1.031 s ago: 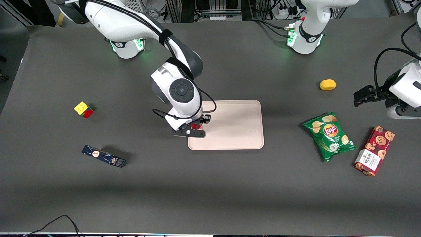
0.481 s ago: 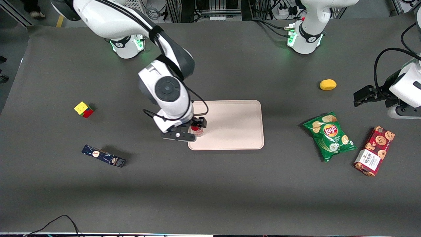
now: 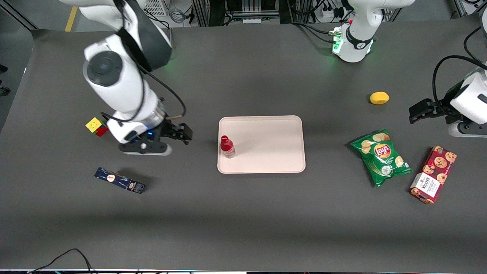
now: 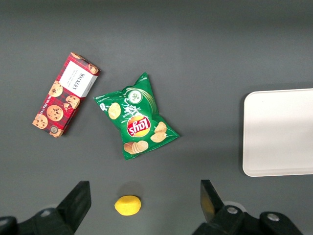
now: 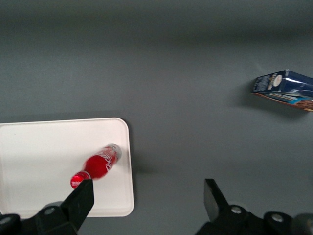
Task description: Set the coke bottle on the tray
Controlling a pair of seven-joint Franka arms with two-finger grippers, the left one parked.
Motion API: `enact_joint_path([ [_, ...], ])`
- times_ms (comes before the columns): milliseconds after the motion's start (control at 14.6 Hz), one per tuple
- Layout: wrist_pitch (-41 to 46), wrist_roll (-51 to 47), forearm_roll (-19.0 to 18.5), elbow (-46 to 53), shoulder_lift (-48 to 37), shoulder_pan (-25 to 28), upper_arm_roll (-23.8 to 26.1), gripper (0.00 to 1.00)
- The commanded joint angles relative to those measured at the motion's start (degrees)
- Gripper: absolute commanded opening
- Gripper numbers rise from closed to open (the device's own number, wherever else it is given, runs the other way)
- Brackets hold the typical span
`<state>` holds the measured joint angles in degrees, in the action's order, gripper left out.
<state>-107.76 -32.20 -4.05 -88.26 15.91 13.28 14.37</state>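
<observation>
The coke bottle (image 3: 227, 146), small and red with a red cap, stands upright on the tray (image 3: 266, 144), close to the rim at the working arm's end. The right wrist view shows the coke bottle (image 5: 100, 164) on the pale tray (image 5: 44, 152) too, free of any grip. My gripper (image 3: 182, 134) hangs open above the bare mat, off the tray toward the working arm's end, between the tray and a colour cube. Nothing lies between its black fingers (image 5: 80, 200), and the gripper (image 5: 146, 203) looks down on grey mat.
A colour cube (image 3: 97, 126) and a dark blue oblong box (image 3: 120, 180) lie near the gripper, toward the working arm's end. Toward the parked arm's end lie a green chips bag (image 3: 382, 156), a red cookie box (image 3: 433, 174) and a yellow lemon (image 3: 379, 97).
The gripper let go of the coke bottle, which stays standing on the tray. The arm then rose and swung away toward the working arm's end of the table.
</observation>
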Motion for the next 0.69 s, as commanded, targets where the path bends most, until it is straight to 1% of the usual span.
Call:
enact_joint_path([
  [0,-0.2,10.6,9.6,-8.3,-10.4,-2.9,-5.5,1.0],
  [137,3.0,16.1,10.8,-9.0,-13.1,-3.0,-10.4,1.0],
  [275,6.9,18.6,11.0,-9.0,-15.4,-3.4,-14.1,1.0],
  [412,9.9,21.2,9.6,-9.3,-17.2,-3.8,-16.7,1.0],
  [550,12.0,26.8,6.4,-8.0,-17.2,-3.8,-19.5,1.0],
  [618,12.2,28.1,5.8,-7.3,-17.2,-3.8,-19.7,1.0],
])
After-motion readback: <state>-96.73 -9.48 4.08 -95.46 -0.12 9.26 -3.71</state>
